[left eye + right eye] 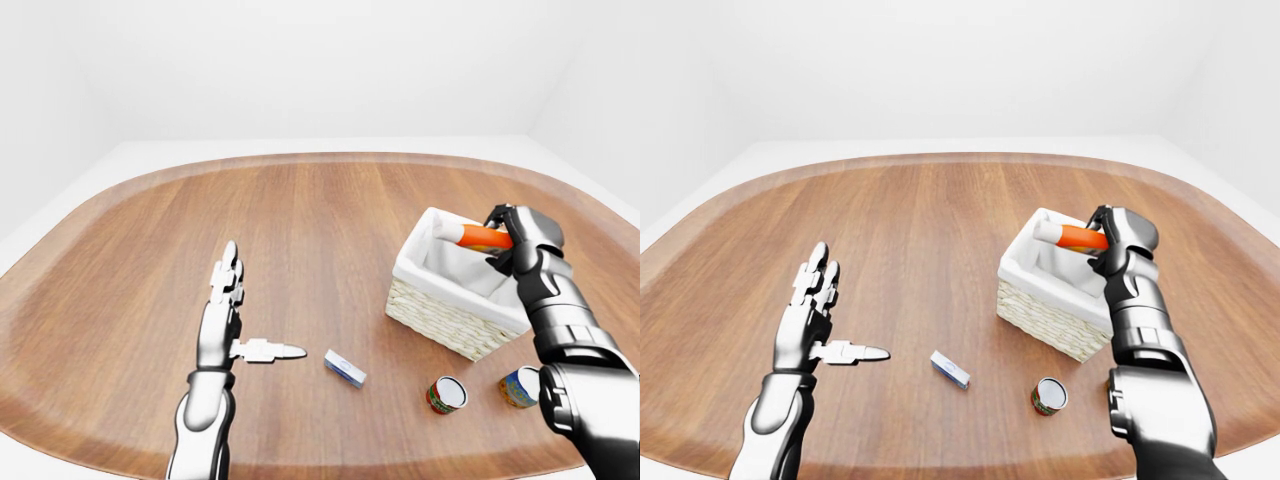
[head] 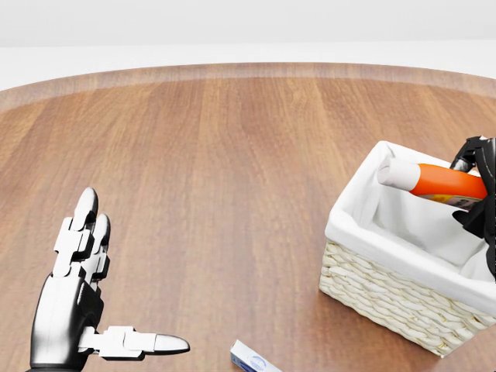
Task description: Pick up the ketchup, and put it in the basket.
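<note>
The ketchup (image 2: pixel 434 181) is an orange bottle with a white cap, lying sideways with the cap pointing left, inside the top of the wicker basket (image 2: pixel 387 293) with its white cloth lining. My right hand (image 2: pixel 478 190) is shut on the bottle's right end, at the head view's right edge over the basket. In the left-eye view the same ketchup (image 1: pixel 478 235) shows just inside the basket (image 1: pixel 440 318). At the lower left of the head view my left hand (image 2: pixel 93 306) is open, fingers up and thumb out, holding nothing.
A small white and blue box (image 1: pixel 345 368) lies on the wooden table between my left hand and the basket. Two tins (image 1: pixel 446 394) (image 1: pixel 519 387) lie near the table's near edge, below the basket in the left-eye view. The table is round-edged with white floor beyond.
</note>
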You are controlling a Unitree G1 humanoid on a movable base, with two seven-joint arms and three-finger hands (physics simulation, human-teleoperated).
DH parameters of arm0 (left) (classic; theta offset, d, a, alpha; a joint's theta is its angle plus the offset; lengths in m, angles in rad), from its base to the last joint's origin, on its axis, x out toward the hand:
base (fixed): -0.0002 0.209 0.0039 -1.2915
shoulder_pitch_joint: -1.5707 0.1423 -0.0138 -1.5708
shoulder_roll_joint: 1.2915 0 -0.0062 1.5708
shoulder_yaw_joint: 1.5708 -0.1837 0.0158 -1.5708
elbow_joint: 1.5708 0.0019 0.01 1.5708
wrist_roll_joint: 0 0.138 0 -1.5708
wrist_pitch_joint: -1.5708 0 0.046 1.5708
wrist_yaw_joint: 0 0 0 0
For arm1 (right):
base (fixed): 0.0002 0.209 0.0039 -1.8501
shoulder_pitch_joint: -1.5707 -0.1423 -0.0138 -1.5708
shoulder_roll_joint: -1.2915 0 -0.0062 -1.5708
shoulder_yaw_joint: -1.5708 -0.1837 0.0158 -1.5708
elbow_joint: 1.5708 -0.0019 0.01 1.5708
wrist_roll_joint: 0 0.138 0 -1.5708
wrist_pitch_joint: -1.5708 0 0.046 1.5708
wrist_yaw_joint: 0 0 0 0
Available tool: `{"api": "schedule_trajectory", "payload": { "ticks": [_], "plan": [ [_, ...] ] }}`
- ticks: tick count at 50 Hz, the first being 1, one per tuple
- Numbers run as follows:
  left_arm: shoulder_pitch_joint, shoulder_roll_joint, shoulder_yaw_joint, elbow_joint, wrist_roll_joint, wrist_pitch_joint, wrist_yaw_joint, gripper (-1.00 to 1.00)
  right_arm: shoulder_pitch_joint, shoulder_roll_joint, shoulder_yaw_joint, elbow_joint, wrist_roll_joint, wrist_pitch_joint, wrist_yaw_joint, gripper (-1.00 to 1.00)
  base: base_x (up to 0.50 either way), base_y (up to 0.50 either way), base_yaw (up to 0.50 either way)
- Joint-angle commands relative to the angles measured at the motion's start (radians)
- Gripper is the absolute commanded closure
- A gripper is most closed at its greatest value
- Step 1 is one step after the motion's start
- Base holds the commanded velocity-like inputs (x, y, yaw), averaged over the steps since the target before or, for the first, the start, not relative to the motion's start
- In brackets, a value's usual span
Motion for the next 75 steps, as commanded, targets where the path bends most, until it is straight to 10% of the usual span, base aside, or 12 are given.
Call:
{"api": "schedule_trajectory", "payload": {
  "ticks": [1, 28, 37, 38, 39, 63, 75],
  "plan": [
    [0.001, 0.0, 0.0, -0.005, -0.001, 0.003, 0.0, -1.0, -0.033, 0.003, 0.015, 0.094, 0.009, -0.003, -0.067, 1.0, 0.0, 0.0, 0.0],
    [0.005, 0.0, -0.001, -0.002, 0.001, -0.004, -0.001, -1.0, -0.049, 0.018, 0.045, 0.218, 0.037, -0.048, -0.147, 1.0, 0.0, 0.0, 0.0],
    [0.005, 0.001, 0.001, -0.008, 0.0, 0.003, -0.003, -1.0, -0.049, 0.022, 0.051, 0.237, 0.035, -0.052, -0.163, 0.37, 0.0, 0.0, 0.0],
    [0.004, 0.001, 0.002, -0.01, -0.001, 0.005, -0.003, -1.0, -0.049, 0.023, 0.051, 0.237, 0.036, -0.052, -0.164, -0.05, 0.0, 0.0, 0.0],
    [0.001, 0.001, 0.004, -0.007, -0.003, 0.005, -0.004, -1.0, -0.05, 0.023, 0.05, 0.237, 0.037, -0.051, -0.164, -1.0, 0.0, 0.0, 0.0],
    [0.005, 0.0, 0.003, -0.005, -0.001, -0.001, -0.006, -1.0, -0.061, -0.001, 0.03, 0.119, 0.029, -0.018, -0.118, -1.0, 0.0, 0.0, 0.0],
    [0.009, 0.0, 0.001, -0.01, 0.0, 0.0, -0.006, -1.0, 0.052, -0.002, -0.047, -0.329, 0.012, 0.0, 0.078, -1.0, 0.0, 0.0, 0.0]
  ]
}}
